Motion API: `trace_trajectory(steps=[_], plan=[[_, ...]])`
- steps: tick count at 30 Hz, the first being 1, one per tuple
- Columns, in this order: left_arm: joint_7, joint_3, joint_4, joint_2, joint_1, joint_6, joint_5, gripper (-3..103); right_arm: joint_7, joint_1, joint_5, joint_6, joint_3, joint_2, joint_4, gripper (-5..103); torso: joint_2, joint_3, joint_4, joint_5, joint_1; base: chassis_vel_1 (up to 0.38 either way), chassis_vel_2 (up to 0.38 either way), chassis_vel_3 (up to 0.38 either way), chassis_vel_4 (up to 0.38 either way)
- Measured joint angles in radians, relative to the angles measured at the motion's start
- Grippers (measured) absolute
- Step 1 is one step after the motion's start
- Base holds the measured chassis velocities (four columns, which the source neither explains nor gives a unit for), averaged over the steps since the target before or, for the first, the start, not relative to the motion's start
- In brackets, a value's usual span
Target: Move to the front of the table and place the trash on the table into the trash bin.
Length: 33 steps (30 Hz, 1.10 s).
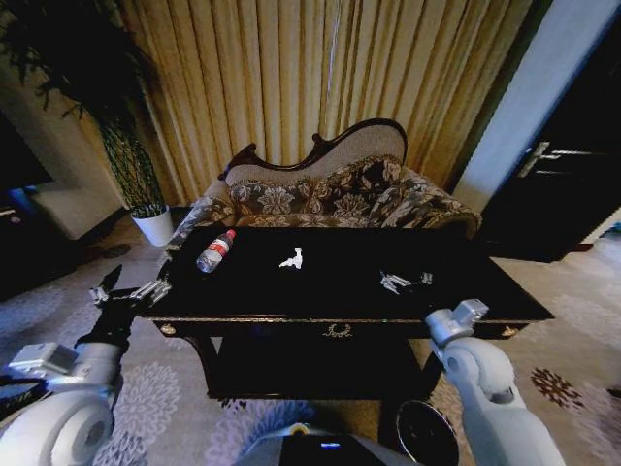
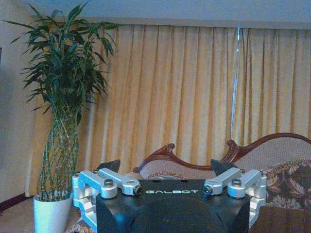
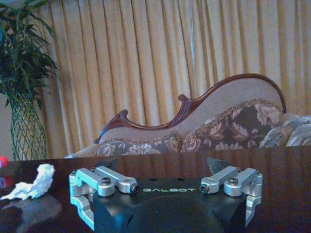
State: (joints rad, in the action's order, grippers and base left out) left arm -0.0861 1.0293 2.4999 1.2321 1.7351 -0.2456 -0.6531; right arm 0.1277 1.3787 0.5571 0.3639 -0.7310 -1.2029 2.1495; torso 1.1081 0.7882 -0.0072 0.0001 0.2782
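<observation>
Both arms are being held forward and low in the head view, elbows bent, white forearms rising from the bottom corners. The left gripper (image 1: 124, 288) is being carried out on the left side, its wrist level and its fingers spread wide apart, as is seen in the left wrist view (image 2: 166, 170). The right gripper (image 1: 456, 320) is being held out on the right side, and its fingers are likewise being kept apart, nothing gripped, in the right wrist view (image 3: 165, 167).
</observation>
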Motion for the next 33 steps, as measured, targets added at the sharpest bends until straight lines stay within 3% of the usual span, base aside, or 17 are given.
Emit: trace_trajectory(steps=[9, 12, 20, 31, 33], plan=[[0.002, -0.003, 0.000, 0.010, 0.002, 0.002, 0.006, 100, -0.002, -0.104, 0.029, 0.054, 0.073, 0.067, -0.063, 100, 0.000, 0.000, 0.0002, -0.0002, 0.000, 0.000, 0.000, 0.000, 0.000], [0.001, 0.008, 0.000, 0.008, 0.001, 0.003, 0.006, 100, -0.004, -0.147, 0.067, 0.062, 0.146, 0.140, -0.093, 100, 0.000, 0.000, 0.0001, -0.0001, 0.000, 0.000, 0.000, 0.000, 0.000], [-0.002, 0.009, 0.000, 0.020, 0.004, 0.002, 0.009, 100, -0.008, -0.245, 0.124, 0.062, 0.291, 0.257, -0.146, 100, 0.000, 0.000, 0.0000, -0.0003, 0.000, 0.000, 0.000, 0.000, 0.000], [-0.009, 0.046, 0.000, 0.022, 0.027, -0.001, 0.003, 100, -0.062, -0.440, 0.199, 0.096, 0.477, 0.306, -0.201, 100, 0.000, 0.000, 0.0002, -0.0001, 0.000, 0.000, 0.000, 0.000, 0.000], [-0.008, 0.062, 0.000, 0.027, 0.033, -0.001, -0.004, 100, -0.097, -0.507, 0.259, 0.127, 0.554, 0.325, -0.209, 100, 0.000, 0.000, 0.0002, -0.0003, 0.000, 0.000, 0.000, 0.000, 0.000]])
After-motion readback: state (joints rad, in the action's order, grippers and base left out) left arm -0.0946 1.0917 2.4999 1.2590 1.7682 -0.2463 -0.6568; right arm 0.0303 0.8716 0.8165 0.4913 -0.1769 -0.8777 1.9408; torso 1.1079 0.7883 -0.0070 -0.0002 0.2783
